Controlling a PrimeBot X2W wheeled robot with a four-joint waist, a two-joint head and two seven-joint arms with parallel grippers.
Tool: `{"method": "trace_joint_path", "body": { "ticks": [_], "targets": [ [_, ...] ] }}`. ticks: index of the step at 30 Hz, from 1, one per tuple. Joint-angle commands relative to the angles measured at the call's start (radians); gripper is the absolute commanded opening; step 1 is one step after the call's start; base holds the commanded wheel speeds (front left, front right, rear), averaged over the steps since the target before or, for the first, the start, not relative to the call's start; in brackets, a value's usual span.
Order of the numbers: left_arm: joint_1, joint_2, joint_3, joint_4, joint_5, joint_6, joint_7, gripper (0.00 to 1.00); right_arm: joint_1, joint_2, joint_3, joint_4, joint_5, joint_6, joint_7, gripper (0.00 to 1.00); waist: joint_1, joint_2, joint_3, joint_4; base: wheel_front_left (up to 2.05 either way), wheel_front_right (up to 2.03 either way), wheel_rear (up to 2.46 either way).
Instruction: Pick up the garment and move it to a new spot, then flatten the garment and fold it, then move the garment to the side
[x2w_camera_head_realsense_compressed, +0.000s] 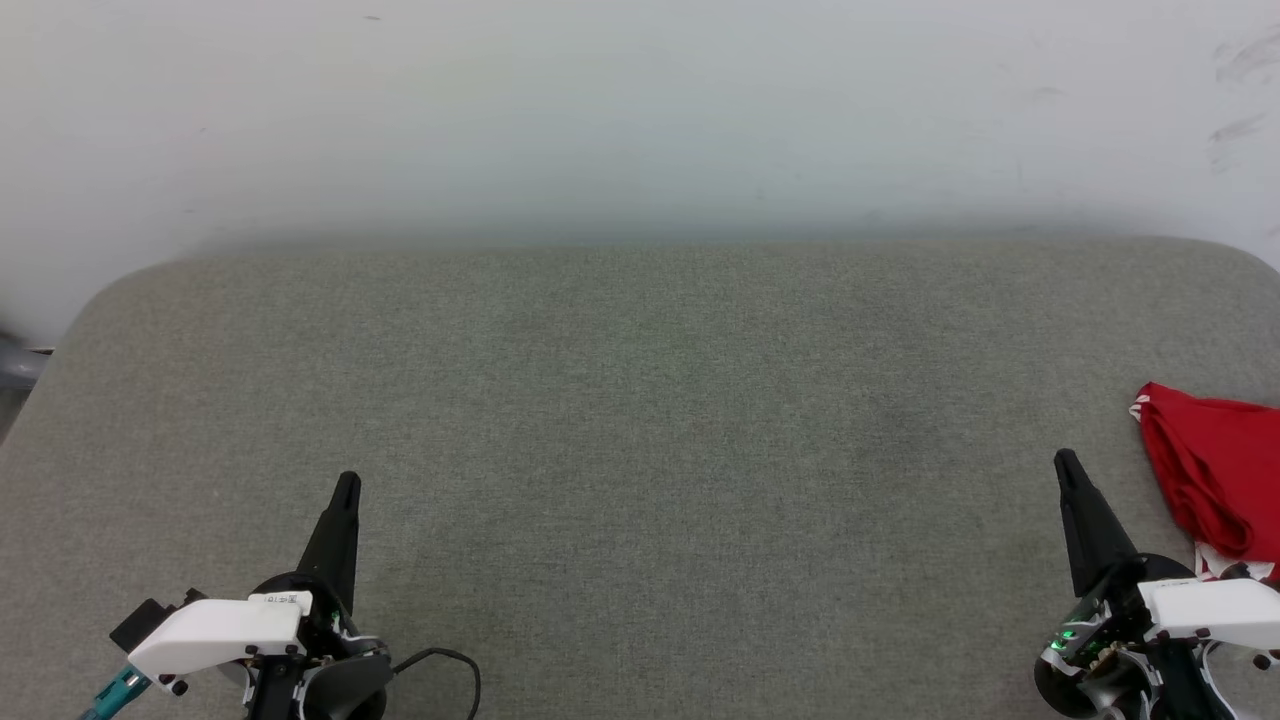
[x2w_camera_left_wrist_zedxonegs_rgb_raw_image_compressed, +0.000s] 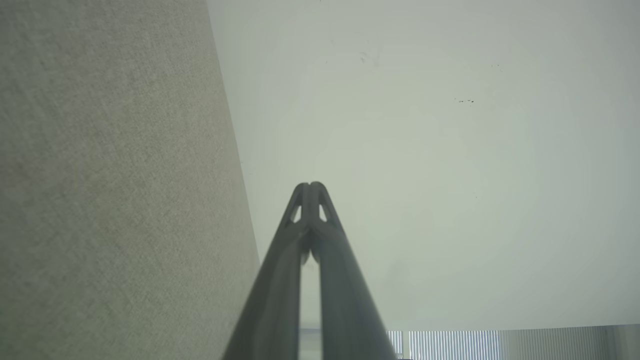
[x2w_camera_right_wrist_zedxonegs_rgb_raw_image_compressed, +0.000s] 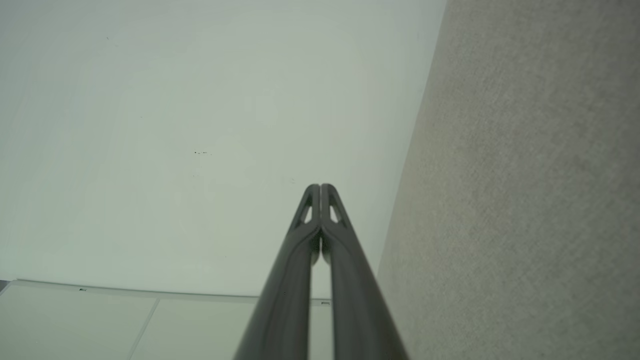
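Your head view gives you the garment (x2w_camera_head_realsense_compressed: 1215, 470), a folded red bundle with a white, red-striped edge. It lies at the bench's (x2w_camera_head_realsense_compressed: 640, 400) right edge, just beside the right gripper (x2w_camera_head_realsense_compressed: 1066, 462). The bench is coarse grey-green woven cloth with rounded corners. The wrist views bring you close to the fingers. Those of the left gripper (x2w_camera_left_wrist_zedxonegs_rgb_raw_image_compressed: 310, 186) and the right are pressed together, holding nothing, against a pale wall (x2w_camera_right_wrist_zedxonegs_rgb_raw_image_compressed: 200, 125).

The left gripper (x2w_camera_head_realsense_compressed: 347, 485) and right gripper (x2w_camera_head_realsense_compressed: 1066, 460) are long, dark and tapering, with small triangular cut-outs near the tips. White wrist covers (x2w_camera_head_realsense_compressed: 215, 632) carry dark screws. The left one has a printed label (x2w_camera_head_realsense_compressed: 283, 600), a looping black cable (x2w_camera_head_realsense_compressed: 445, 660) and a teal connector (x2w_camera_head_realsense_compressed: 115, 690). A green light (x2w_camera_head_realsense_compressed: 1067, 635) glows on the right wrist.
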Motion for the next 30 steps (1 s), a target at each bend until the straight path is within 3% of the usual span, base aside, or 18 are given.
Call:
{"method": "trace_joint_path", "body": {
  "ticks": [1, 30],
  "targets": [
    [-0.009, -0.001, 0.003, 0.001, -0.002, -0.003, 0.001, 0.0, -0.012, 0.003, -0.001, 0.001, 0.003, 0.0, 0.001, 0.0, 0.0, -0.0001, 0.0, 0.0, 0.0, 0.0, 0.0],
    [-0.009, -0.003, 0.005, 0.0, 0.001, -0.003, 0.004, 0.0, -0.012, 0.003, 0.0, 0.001, 0.003, 0.0, 0.001, 0.0, 0.0, -0.0001, 0.0, 0.0, 0.0, 0.0, 0.0]
  ]
}}
